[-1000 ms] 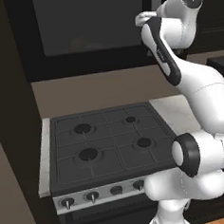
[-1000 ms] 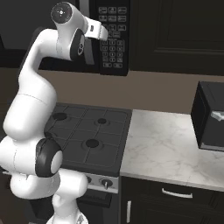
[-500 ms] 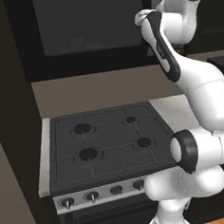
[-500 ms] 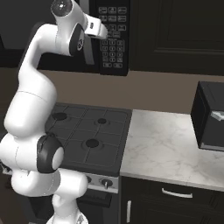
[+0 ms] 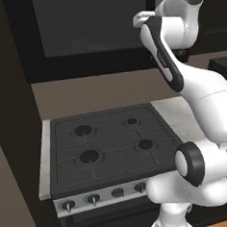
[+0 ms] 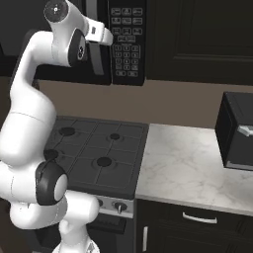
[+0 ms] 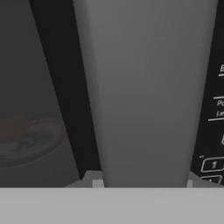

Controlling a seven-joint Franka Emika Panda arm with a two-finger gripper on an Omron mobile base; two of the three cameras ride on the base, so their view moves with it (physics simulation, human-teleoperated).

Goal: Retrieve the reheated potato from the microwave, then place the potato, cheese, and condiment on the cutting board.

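I have the microwave filling the upper wall ahead of me, a wide black box set above the stove. Its long side runs across, and its dark glass door faces out toward the base. The door sits flush with the front. The button panel stands at the right end of it, in upright rows of keys. Just left of that panel runs the door handle, a tall grey bar standing upright, its long axis up and down.

From the hand camera that bar takes up the middle, with the gripper open wide around it at the bottom edge; the tips themselves are cut off, so I see just pale corners either side of the bar. In the right base view the hand is pressed against the microwave front beside the keys.

Through the glass, left of the handle, I can make out a dim round plate and a faint orange-brown smudge, probably the potato, but too murky to be sure.

Right of the stove a marble counter lies bare up to a black toaster oven, cut off by the frame edge. A dark panel walls in the stove's left side.
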